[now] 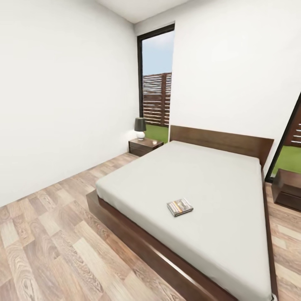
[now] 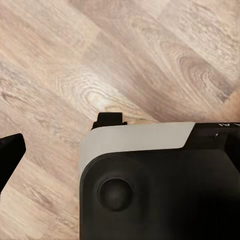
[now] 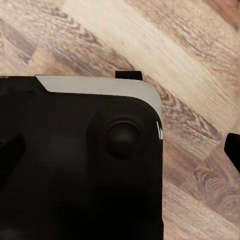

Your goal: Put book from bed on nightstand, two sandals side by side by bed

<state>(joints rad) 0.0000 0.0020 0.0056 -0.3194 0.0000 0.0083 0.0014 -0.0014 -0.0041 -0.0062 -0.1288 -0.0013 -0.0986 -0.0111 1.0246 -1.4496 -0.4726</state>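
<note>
- Where the mattress lies bare, we see the book (image 1: 180, 207) flat on the bed (image 1: 217, 184), near its foot end and apart from both edges.
- We see one nightstand (image 1: 145, 146) left of the headboard with a lamp (image 1: 140, 128) on it, and another nightstand (image 1: 288, 189) at the bed's right side.
- Wood-plank floor (image 1: 46, 242) surrounds the bed.
- We cannot tell how wide either arm's jaws stand; both wrist views show the robot's dark base (image 2: 160, 185) over floor.

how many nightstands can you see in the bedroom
2. One low dark-brown wooden nightstand stands by the window at the bed's far side, carrying a small lamp. The other is cut off by the picture's right edge beside the dark-brown platform bed.
</note>
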